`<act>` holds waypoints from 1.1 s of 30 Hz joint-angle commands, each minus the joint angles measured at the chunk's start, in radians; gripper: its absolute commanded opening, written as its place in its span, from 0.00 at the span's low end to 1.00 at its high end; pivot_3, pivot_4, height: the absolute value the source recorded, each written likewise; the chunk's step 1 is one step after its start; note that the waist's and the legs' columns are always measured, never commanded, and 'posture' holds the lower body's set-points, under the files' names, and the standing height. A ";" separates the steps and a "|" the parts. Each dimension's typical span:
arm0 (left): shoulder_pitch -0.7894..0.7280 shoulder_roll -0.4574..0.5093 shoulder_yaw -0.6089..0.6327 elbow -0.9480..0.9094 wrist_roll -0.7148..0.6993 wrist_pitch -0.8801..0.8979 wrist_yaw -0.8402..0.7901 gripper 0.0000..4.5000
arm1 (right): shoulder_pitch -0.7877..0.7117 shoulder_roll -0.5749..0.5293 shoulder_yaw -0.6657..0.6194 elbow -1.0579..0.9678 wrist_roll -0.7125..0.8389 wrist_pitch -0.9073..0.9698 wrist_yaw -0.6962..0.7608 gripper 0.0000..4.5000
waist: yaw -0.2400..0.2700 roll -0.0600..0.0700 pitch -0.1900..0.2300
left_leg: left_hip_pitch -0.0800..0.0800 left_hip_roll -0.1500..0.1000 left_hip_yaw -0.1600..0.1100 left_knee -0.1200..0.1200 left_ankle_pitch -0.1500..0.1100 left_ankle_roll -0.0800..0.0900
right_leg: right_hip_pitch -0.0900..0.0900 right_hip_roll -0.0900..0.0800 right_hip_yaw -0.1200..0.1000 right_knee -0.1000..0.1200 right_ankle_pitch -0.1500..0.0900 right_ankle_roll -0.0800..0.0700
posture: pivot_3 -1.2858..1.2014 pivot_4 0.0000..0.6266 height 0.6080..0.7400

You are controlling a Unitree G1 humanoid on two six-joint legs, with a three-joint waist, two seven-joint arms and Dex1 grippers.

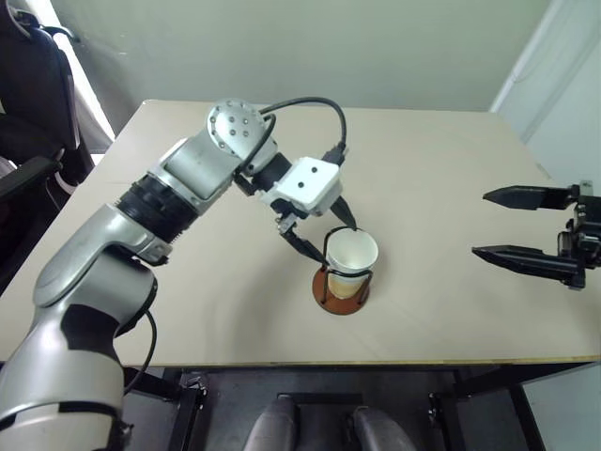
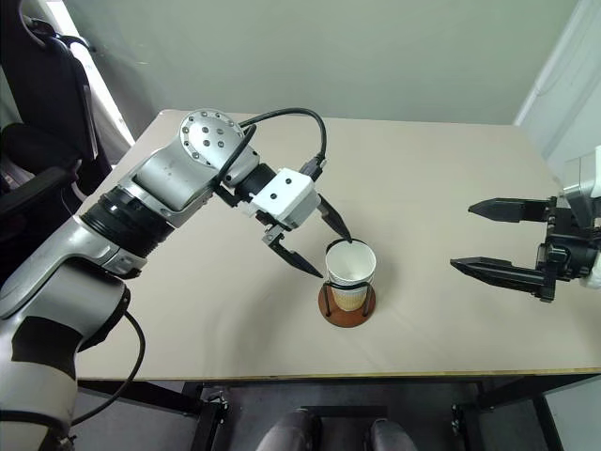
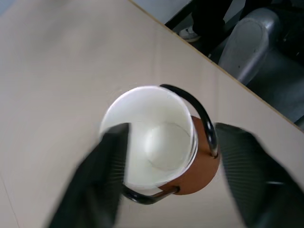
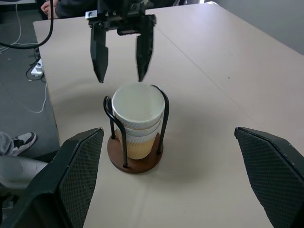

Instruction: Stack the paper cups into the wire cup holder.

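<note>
All 3 tan-yellow paper cups [image 4: 137,123] are sitting nested in the black-wire, brown-based cup holder [image 4: 135,159], the released left tool [image 4: 121,47] hovering at its 11 o'clock and the right tool [image 1: 531,225] waiting spread at 3 o'clock over the beige bench [image 1: 441,160], so the task is looking finished.

The left gripper [image 4: 121,52] hangs above and to the left of the paper cups [image 4: 137,124], jaws apart, blocking descent into the wire cup holder [image 4: 134,156]. Between that holder and the right gripper [image 1: 526,228] the table [image 1: 441,169] lies unobstructed, as behind both grippers.
</note>
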 commanded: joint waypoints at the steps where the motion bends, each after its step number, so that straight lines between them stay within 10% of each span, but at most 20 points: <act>1: -0.008 -0.043 0.119 0.038 0.008 0.013 -0.031 0.99 | -0.045 -0.003 0.027 0.014 -0.006 -0.026 -0.004 1.00 | 0.001 0.000 0.000 | 0.000 0.000 0.000 0.000 0.000 0.000 | 0.000 0.000 0.000 0.000 0.000 0.000 | 0.52 0.24 1.00; 5: 0.034 -0.016 0.277 0.042 -0.021 0.193 0.000 0.99 | -0.048 -0.008 0.036 0.032 0.008 -0.024 0.037 1.00 | -0.002 0.000 0.000 | -0.001 0.000 0.000 0.000 0.000 0.000 | 0.000 0.000 0.000 -0.001 0.000 0.000 | 0.52 0.24 1.00; 17: 0.743 0.494 0.875 -0.320 -0.210 0.656 0.087 0.99 | 0.127 -0.067 -0.140 0.203 -0.088 -0.075 0.290 1.00 | -0.021 0.003 -0.001 | 0.002 0.002 0.003 -0.007 0.003 -0.004 | -0.003 0.001 0.001 0.000 -0.004 -0.005 | 0.52 0.24 1.00; 33: 1.063 0.427 1.192 -0.518 -0.267 0.769 0.297 0.99 | -0.172 -0.050 0.158 0.383 -0.160 -0.166 0.343 1.00 | -0.026 0.004 -0.002 | 0.023 0.001 0.002 -0.018 0.001 -0.010 | 0.010 0.001 0.002 0.002 -0.008 -0.023 | 0.52 0.24 1.00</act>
